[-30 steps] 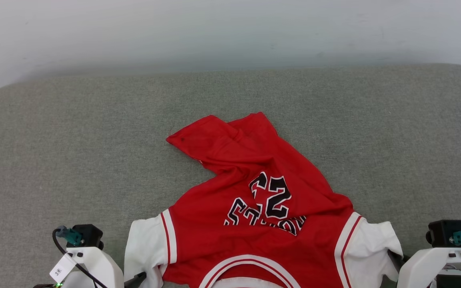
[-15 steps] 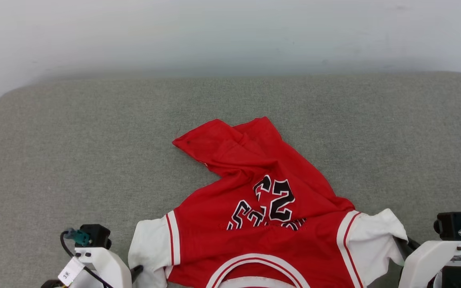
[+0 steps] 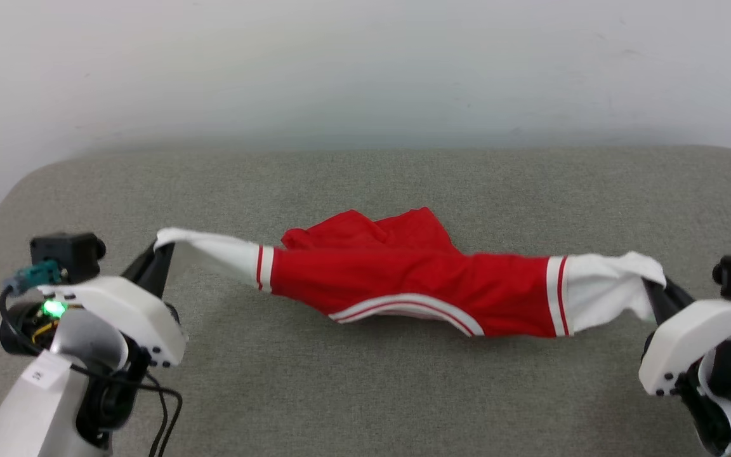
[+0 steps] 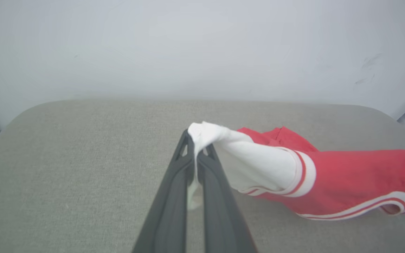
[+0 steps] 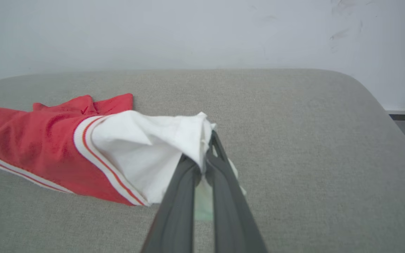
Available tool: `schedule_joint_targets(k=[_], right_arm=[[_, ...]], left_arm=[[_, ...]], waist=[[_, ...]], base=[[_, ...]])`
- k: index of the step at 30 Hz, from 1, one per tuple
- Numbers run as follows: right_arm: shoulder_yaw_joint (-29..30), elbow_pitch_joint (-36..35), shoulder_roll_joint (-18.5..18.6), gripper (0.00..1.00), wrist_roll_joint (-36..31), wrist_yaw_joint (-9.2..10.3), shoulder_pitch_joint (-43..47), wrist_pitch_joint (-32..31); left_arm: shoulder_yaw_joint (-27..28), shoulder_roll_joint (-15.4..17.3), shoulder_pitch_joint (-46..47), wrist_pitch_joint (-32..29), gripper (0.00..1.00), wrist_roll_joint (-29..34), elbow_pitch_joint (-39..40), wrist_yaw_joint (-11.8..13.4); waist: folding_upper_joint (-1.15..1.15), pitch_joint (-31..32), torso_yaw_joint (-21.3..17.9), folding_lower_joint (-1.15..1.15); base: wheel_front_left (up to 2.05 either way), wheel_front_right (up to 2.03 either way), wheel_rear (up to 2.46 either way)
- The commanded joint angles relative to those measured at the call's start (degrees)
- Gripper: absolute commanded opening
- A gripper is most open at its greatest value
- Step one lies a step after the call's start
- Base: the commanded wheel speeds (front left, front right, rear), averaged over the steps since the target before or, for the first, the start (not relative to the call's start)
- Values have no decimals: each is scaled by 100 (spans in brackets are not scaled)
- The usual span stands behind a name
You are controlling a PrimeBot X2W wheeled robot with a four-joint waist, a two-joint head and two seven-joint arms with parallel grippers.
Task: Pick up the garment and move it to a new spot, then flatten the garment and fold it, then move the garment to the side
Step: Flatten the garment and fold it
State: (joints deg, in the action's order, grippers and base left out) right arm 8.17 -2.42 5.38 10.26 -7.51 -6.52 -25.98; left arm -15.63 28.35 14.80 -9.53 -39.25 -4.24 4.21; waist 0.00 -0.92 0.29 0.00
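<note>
Left wrist view: the left gripper point(image 4: 196, 138) has its two dark fingers pressed together on the tip of a white sleeve. A pinch of cloth bulges above the fingertips and a strip of it hangs in the narrow slit between them. From that pinch the sleeve runs off to the view's right, past its red-white striped trim, into the red body of the garment point(image 4: 357, 175). In the right wrist view the right gripper point(image 5: 207, 142) is likewise clamped on the other white sleeve, whose cloth folds over the fingertips and spreads to that view's left into the red.

Seen from the head, the garment is stretched as a band between the two grippers, which stand well apart at either side, each with its own sleeve. The red middle sags lowest, with the curved white-and-red neck trim along its lower edge. Whether it touches the surface I cannot tell. Behind the band, a bunched part of the red cloth lies on the grey fabric surface point(image 3: 365, 184). A pale wall point(image 3: 365, 63) rises beyond the surface's far edge.
</note>
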Motion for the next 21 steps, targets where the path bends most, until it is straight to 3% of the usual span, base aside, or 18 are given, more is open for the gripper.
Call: schedule_joint_targets(k=[1,10,21], right_arm=[[-3,32,26,0,-39,4,-222,70],[-174,549,182,0,-166,4,-1981,470],[-323,1732,504,0,-453,4,-4476,1128]], left_arm=[[44,-54,201,82,0,23,-29,2],[24,-385,2013,481,0,255,-716,-150],[86,-585,4555,983,0,438,-2102,-519]], waist=[[0,0,-13,0],[0,-336,-56,0],[0,-1348,-142,0]], base=[[0,0,0],[0,0,0],[0,0,0]])
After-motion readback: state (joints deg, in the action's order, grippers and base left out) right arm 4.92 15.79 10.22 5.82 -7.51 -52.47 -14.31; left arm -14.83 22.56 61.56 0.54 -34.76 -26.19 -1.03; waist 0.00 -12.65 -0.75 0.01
